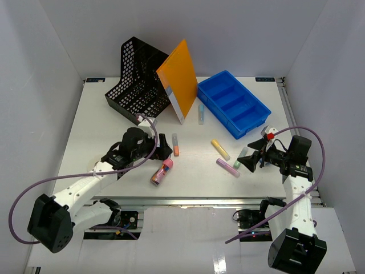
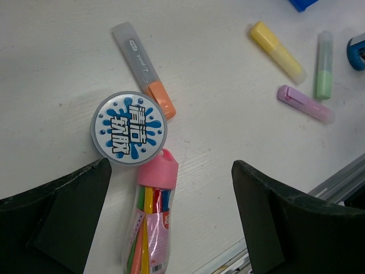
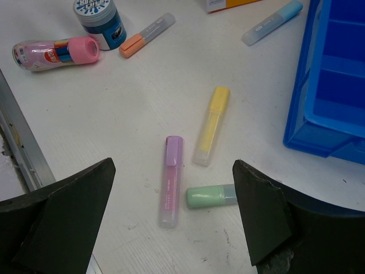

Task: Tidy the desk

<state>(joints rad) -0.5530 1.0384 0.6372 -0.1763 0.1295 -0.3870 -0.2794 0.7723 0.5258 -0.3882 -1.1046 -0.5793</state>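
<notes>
The white desk (image 1: 114,114) holds scattered stationery. My left gripper (image 1: 161,154) is open and empty, hovering over a pink-capped tube of coloured pens (image 2: 151,220), with the tube's cap between its fingers (image 2: 68,211). A round jar with a blue-and-white lid (image 2: 129,127) stands just beyond the cap, next to an orange highlighter (image 2: 145,68). My right gripper (image 1: 246,160) is open and empty above a purple highlighter (image 3: 171,180) and a green one (image 3: 208,196). A yellow highlighter (image 3: 211,125) lies just beyond them. A blue highlighter (image 1: 201,114) lies near the orange folder.
A blue compartment tray (image 1: 217,114) sits at the back right, close to my right gripper. A black mesh file holder (image 1: 137,80) stands at the back left, with an orange folder (image 1: 178,77) leaning on it. An aluminium rail (image 1: 199,201) runs along the near edge.
</notes>
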